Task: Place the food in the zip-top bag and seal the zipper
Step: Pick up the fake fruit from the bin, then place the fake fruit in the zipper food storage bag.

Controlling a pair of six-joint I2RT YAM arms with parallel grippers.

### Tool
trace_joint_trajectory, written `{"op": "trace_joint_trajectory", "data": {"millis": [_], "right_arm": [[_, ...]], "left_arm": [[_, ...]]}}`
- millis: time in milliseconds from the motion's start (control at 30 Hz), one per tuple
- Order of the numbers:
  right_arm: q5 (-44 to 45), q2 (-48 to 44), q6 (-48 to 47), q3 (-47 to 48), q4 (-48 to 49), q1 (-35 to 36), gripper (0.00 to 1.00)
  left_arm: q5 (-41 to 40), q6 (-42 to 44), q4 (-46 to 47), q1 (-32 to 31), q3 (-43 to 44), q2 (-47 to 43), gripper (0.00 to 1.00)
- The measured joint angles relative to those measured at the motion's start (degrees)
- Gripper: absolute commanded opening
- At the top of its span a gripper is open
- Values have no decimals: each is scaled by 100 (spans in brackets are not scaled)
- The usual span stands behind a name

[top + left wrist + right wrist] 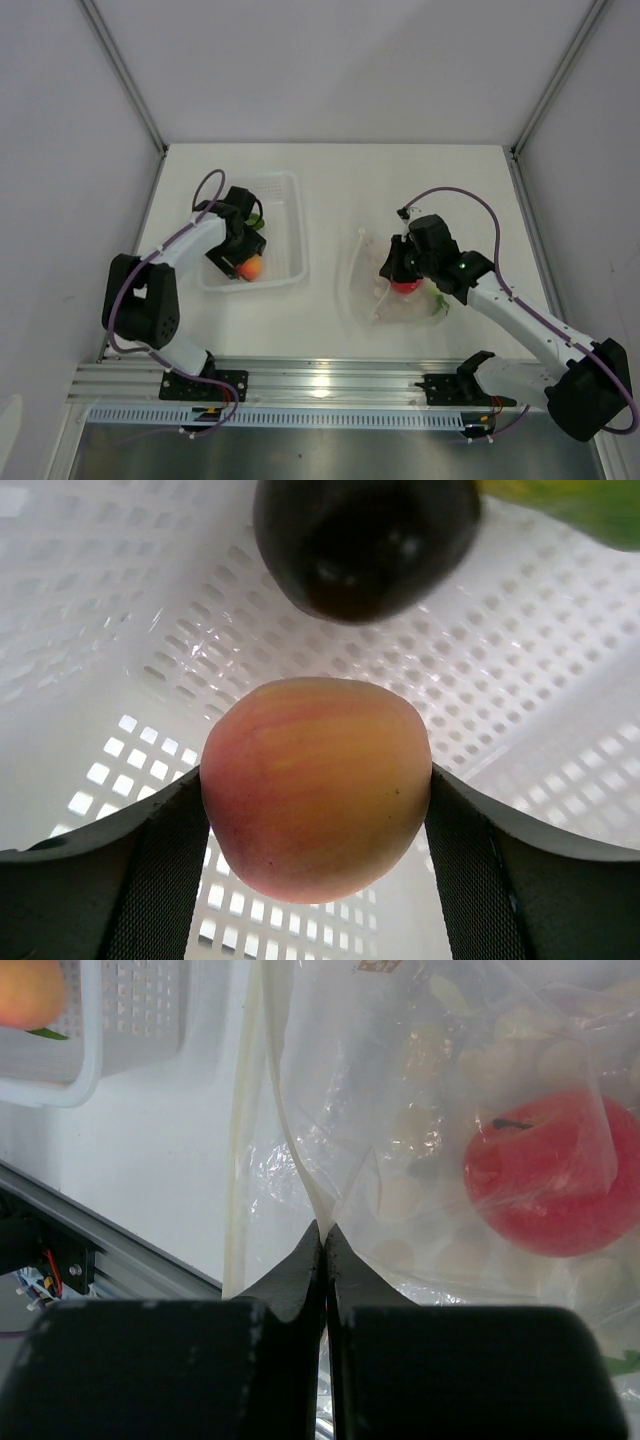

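The food is split between two spots on the counter (pixel 400 180). Over on the left, inside the white perforated tray (pixel 285 200), the left fingers (pixel 165 860) are clamped on either side of the orange peach (pixel 310 750), one pad on each flank. From above, the peach sits at the tray's near end. Just beyond it lies the dark brown fruit (pixel 365 545), and a green piece (pixel 590 505) shows at the edge of the wrist view, next to the brown one.

The zip-top bag (pixel 372 300), its upper film held up, lies to the right of the tray, well apart from it, crinkled and see-through. The red fruit (pixel 545 1185) is inside it, its little stem on top, and something green (pixel 438 301) shows through the film at the bag's right side. There are pale lumps in there too, but they are too blurred to name.

The right fingers (pixel 285 1285) are pressed tight together on a fold of the bag's film, at the edge that faces the tray. A pale thick strip, the zipper (pixel 237 1190), runs down that edge just beside the pinch. I cannot tell whether it is pressed shut.
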Motion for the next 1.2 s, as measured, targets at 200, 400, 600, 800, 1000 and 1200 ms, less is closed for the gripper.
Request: {"op": "trace_joint_trajectory", "data": {"millis": [200,400,600,800,1000,1200], "right_arm": [[-2,37,2,0,15,0,0],[-4,79,7,0,74,26,0],[-2,101,35,0,87,87,0],[2,122,63,0,87,151,0],[31,122,63,0,83,177,0],[61,122,85,2,83,177,0]], "left_arm": [[20,496,457,-15,-162,-1235,7],[706,1375,2208,-120,-1200,-2793,4],[2203,1878,4138,-162,-2044,-3211,1],[3679,1982,5786,-640,-2227,-2562,1],[4433,2055,6577,-1386,-2227,-2061,1],[4599,2065,6942,-1867,-2227,-1786,0]]}}
